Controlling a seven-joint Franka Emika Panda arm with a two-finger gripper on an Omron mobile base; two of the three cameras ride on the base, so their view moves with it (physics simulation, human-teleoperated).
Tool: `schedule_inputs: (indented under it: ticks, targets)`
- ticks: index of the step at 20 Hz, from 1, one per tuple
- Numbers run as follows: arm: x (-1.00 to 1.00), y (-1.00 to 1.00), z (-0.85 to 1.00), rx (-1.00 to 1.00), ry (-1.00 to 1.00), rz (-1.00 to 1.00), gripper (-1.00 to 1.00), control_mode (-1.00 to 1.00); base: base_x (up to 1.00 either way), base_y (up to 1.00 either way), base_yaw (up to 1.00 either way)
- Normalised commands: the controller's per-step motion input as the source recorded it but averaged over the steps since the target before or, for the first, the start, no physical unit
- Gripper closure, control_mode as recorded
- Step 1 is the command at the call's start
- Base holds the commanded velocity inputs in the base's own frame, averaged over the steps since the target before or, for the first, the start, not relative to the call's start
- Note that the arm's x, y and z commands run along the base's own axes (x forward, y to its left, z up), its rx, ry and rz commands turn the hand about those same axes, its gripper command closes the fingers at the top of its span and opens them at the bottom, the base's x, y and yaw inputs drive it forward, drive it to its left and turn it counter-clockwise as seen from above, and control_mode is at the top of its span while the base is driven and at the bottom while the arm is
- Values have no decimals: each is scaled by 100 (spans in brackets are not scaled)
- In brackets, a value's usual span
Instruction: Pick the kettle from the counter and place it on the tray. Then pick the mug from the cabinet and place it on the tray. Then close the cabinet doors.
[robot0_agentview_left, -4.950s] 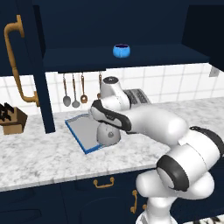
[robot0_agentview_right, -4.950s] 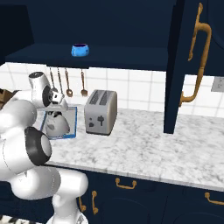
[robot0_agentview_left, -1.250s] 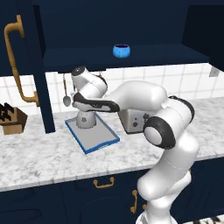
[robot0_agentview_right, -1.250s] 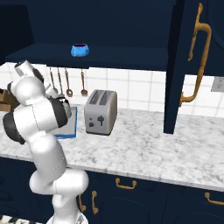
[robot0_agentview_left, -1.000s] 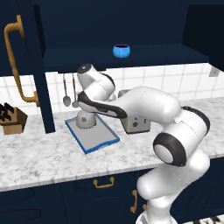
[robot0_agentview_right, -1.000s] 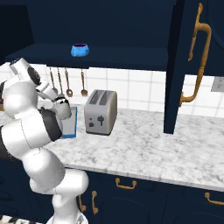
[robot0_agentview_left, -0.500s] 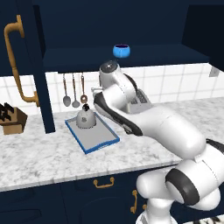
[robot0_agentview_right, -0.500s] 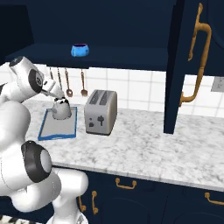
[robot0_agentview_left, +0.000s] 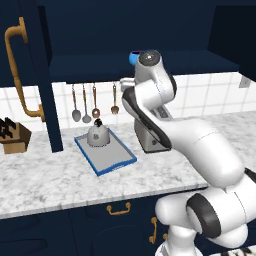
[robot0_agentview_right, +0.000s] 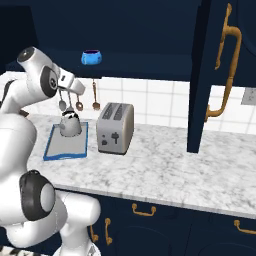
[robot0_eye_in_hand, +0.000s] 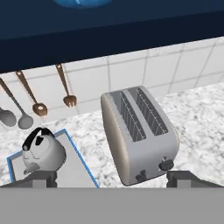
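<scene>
The kettle (robot0_agentview_left: 97, 135) sits upright on the tray (robot0_agentview_left: 114, 162), toward the tray's far end near the wall, with its black knob and handle on top. The tray lies flat on the counter (robot0_agentview_left: 60, 177), just beside the toaster (robot0_agentview_right: 115, 128), which stands between the tray and the open right door. In the hand view the kettle (robot0_eye_in_hand: 42, 152) rests on the tray's grey base inside the blue rim (robot0_eye_in_hand: 78, 153), and the toaster (robot0_eye_in_hand: 139, 133) is close by with its two slots facing up.

The gripper (robot0_agentview_right: 75, 88) is raised above the counter, near the front edge of the cabinet (robot0_agentview_left: 125, 67) shelf, well apart from the kettle. Its two fingertips (robot0_eye_in_hand: 41, 177) stand far apart at the bottom of the hand view with nothing between them, so the tool is released and holds nothing.

The mug (robot0_agentview_right: 91, 57) stands on the cabinet shelf, above and behind the gripper; in the left base view only a sliver of its blue side (robot0_agentview_left: 133, 58) shows past the arm. Both cabinet doors (robot0_agentview_right: 217, 75) are swung open, each with a brass handle (robot0_agentview_left: 22, 75).

Spoons and ladles (robot0_agentview_left: 95, 102) hang on the tiled wall below the shelf, behind the tray. A knife block (robot0_agentview_left: 12, 136) stands on the counter at the far left
</scene>
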Motion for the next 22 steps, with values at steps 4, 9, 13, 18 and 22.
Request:
schedule_inputs:
  ticks: [4,9,13,18,22]
  targets:
    - [51,0,10,-4,15,0,-100,-100,0,0,0]
    - [10,0,1,0,1,0,-100,-100,0,0,0]
    - [16,0,11,0,-5,0,-100,-100,0,0,0]
    - [43,0,41,0,-2,0,-100,-100,0,0,0]
    - [32,0,44,0,-21,0,-100,-100,0,0,0]
